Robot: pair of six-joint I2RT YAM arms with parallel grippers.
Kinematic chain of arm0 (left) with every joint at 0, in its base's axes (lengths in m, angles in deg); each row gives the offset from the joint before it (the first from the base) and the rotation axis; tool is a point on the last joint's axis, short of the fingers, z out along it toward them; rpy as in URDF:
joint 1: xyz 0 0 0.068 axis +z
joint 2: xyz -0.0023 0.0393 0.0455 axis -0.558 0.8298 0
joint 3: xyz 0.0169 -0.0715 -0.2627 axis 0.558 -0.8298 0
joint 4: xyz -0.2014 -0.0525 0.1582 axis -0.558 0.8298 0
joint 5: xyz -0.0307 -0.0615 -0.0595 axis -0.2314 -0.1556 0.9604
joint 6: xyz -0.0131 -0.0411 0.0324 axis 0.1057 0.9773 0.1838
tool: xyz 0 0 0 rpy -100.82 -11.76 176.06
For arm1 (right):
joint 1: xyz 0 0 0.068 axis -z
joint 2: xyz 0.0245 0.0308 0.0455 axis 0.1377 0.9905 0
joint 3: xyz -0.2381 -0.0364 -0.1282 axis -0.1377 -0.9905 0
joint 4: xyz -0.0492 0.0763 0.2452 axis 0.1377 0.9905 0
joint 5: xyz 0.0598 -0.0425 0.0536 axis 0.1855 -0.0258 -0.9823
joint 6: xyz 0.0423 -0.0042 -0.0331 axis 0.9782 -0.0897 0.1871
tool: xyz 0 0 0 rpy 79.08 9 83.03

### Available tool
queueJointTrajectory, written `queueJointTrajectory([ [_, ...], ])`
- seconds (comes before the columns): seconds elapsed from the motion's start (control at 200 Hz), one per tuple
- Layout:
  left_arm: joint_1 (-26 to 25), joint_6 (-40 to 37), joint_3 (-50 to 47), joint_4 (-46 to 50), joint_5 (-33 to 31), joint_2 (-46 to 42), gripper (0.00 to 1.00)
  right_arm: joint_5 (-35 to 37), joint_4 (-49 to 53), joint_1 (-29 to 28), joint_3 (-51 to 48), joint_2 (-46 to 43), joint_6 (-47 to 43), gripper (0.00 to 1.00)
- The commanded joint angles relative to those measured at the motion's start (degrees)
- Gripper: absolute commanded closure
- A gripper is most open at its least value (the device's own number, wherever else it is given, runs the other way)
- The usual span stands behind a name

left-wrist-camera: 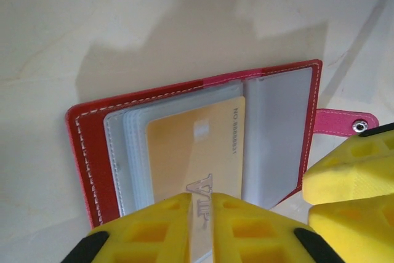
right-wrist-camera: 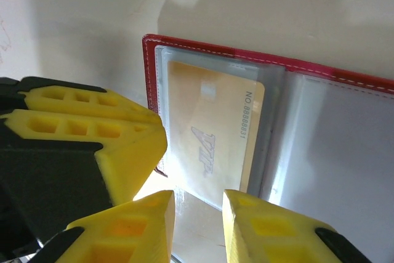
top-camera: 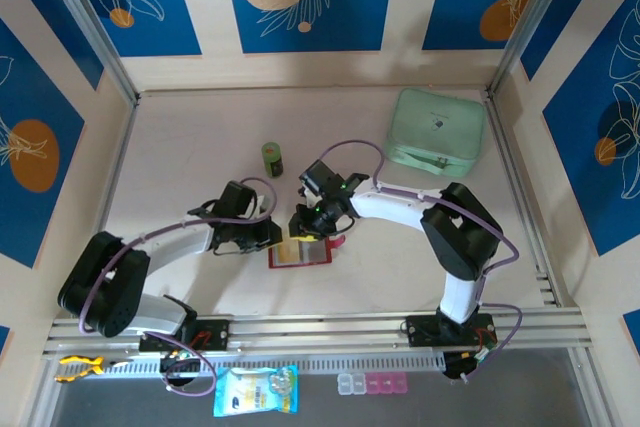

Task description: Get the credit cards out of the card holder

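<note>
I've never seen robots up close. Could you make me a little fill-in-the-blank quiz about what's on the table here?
1. The open wallet has a cover coloured ___.
2. The yellow card in its clear sleeve bears the big letters ___.
3. The zip pouch at the far right is mint ___.

Missing words: red; VIP; green.
</note>
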Motion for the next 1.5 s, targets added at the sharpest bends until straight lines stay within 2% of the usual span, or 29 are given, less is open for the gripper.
queueJointTrajectory([
  [0.0,0.6,-1.4,-1.2,0.6,1.1,0.7,0.87,-2.4,-1.5,-0.4,-1.0,1.5,1.0,0.73],
  [0.165,0.7,-1.6,-1.4,0.2,1.6,2.4,0.91,-3.3,-2.1,-0.4,-1.0,2.9,1.0,0.72],
  [0.39,0.7,-2.2,-1.2,1.3,0.1,2.4,0.92,-3.3,-1.9,-0.3,-0.7,4.4,0.6,0.72],
  [0.725,0.7,-2.2,-1.4,1.0,0.5,3.1,0.92,-3.7,-1.9,-0.3,-0.6,5.7,0.3,0.73],
  [0.935,0.7,-2.1,-1.5,0.9,0.7,3.4,0.92,-4.6,-2.5,-0.3,-0.6,6.6,0.3,0.78],
  [1.306,0.7,-1.8,-1.0,2.4,0.1,1.0,0.89,-3.9,-1.2,-0.3,0.0,7.3,-0.2,0.77],
  [1.496,0.8,-1.9,-1.4,3.1,-0.1,0.1,0.92,-3.4,-0.7,-0.3,0.1,7.2,-0.3,0.77],
])
